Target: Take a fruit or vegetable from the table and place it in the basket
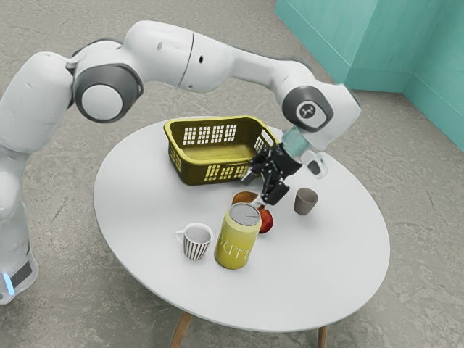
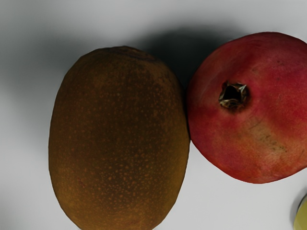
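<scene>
1. I have the yellow basket (image 1: 210,170) on the table, upright, with its latticed sides and part of its bare floor showing.
2. The striped mug (image 1: 196,241) stands upright, its white inside showing and its handle toward the exterior view's left. The grey cup (image 1: 306,201) is upright too, on the other side of the fruit, its dark mouth facing up.
3. Just beside the mug stands my yellow can (image 1: 235,243), grey lid uppermost (all I can read of the lettering is "UTT").
4. My fruit, a brown kiwi (image 2: 120,143) and a red pomegranate (image 2: 254,115), lies on the table outside the basket, side by side; from above, their edges meet. The can partly hides both in the exterior view.
5. My gripper (image 1: 259,191) hangs over the fruit near the basket, fingers spread, pinching nothing.
6. Under it all is a round white table (image 1: 145,206) on wooden legs (image 1: 181,330). Around that I see mottled grey floor (image 1: 69,297) and, at the exterior view's upper right, teal walls (image 1: 388,43).
</scene>
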Controlling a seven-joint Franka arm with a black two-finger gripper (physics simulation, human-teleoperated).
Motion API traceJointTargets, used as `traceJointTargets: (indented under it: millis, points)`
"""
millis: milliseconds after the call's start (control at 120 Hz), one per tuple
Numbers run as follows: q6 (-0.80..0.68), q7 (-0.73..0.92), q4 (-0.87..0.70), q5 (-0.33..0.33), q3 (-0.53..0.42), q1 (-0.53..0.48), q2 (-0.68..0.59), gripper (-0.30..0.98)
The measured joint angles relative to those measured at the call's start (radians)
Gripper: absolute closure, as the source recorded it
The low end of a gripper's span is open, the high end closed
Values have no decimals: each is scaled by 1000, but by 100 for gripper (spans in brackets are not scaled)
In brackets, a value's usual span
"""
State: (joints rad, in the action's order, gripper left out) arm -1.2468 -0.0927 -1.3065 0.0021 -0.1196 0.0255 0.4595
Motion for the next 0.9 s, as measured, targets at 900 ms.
traceJointTargets:
  millis: [900]
  points:
    - [-118,-7,-92,-22,14,-29,6,3]
